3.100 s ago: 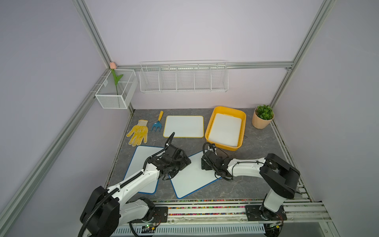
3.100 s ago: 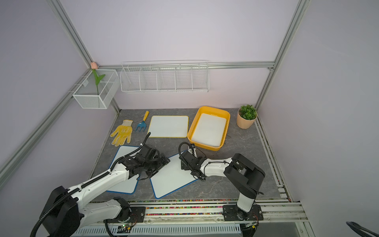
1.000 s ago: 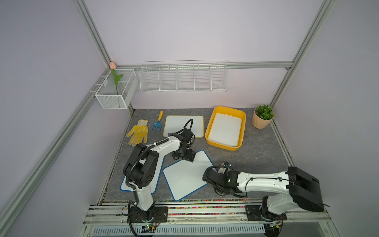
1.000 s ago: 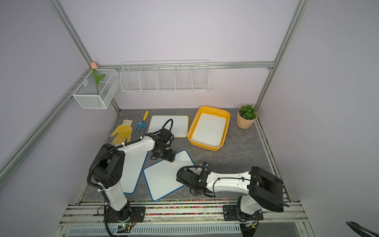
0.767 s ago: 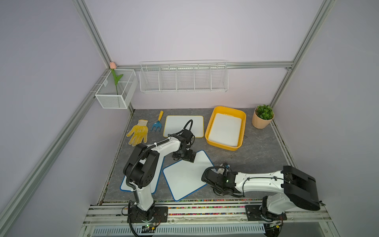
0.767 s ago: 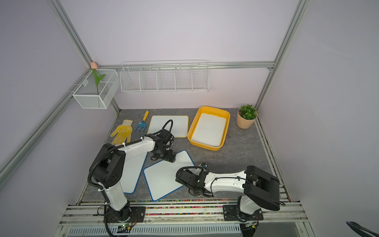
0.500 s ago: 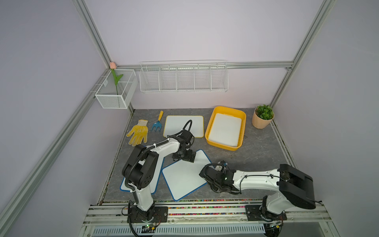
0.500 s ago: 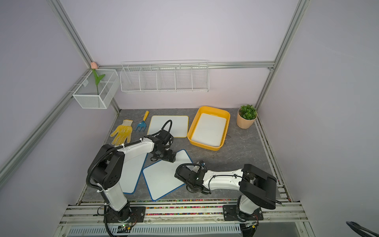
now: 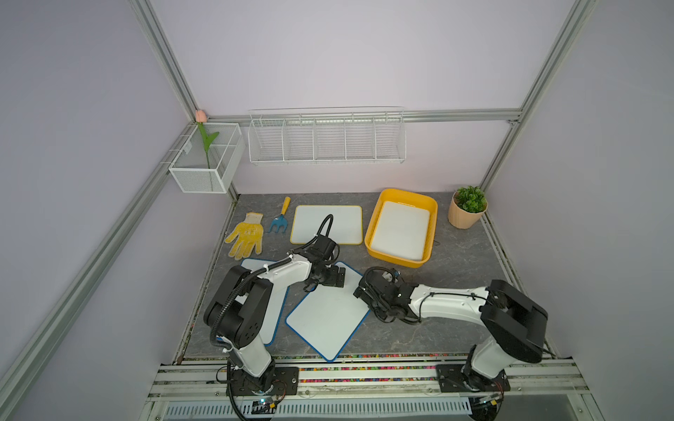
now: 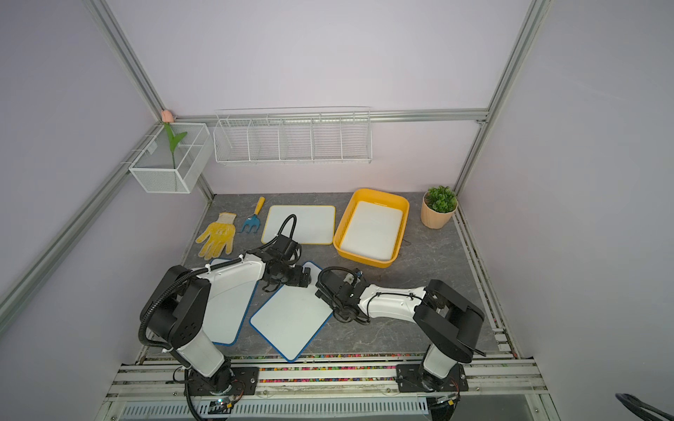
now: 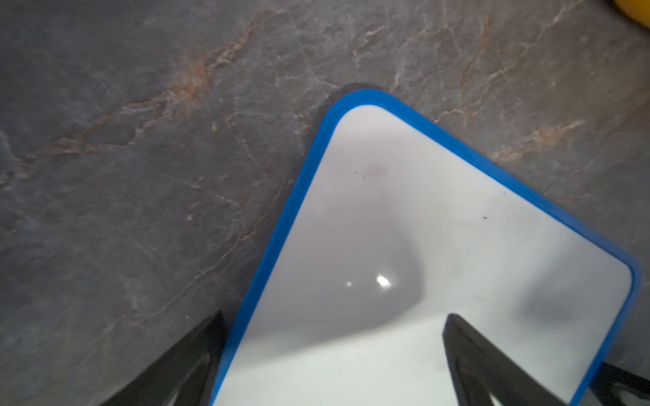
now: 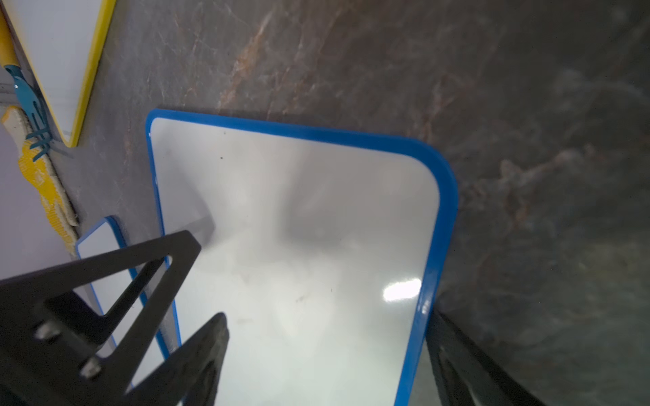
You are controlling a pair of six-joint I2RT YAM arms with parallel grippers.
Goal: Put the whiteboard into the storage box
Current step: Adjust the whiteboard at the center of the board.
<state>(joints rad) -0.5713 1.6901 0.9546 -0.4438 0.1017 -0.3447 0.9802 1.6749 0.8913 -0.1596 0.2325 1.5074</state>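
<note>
Blue-framed whiteboard (image 9: 328, 317) lies askew on the desk (image 9: 456, 269), near the front edge, outside and apart from the yellow box (image 9: 370, 233). The box holds a second board (image 9: 401, 229). Left claw (image 9: 328, 280) is spread over the whiteboard's far corner, astride its edge. Right claw (image 9: 361, 291) is spread astride the right-hand edge. Neither pinches it.

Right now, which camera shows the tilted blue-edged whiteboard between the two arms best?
A top view: the blue-edged whiteboard shows almost its full outline there, lying flat on the table. The left wrist view shows just two rounded corners of it. The right wrist view shows one short end with two corners.
</note>
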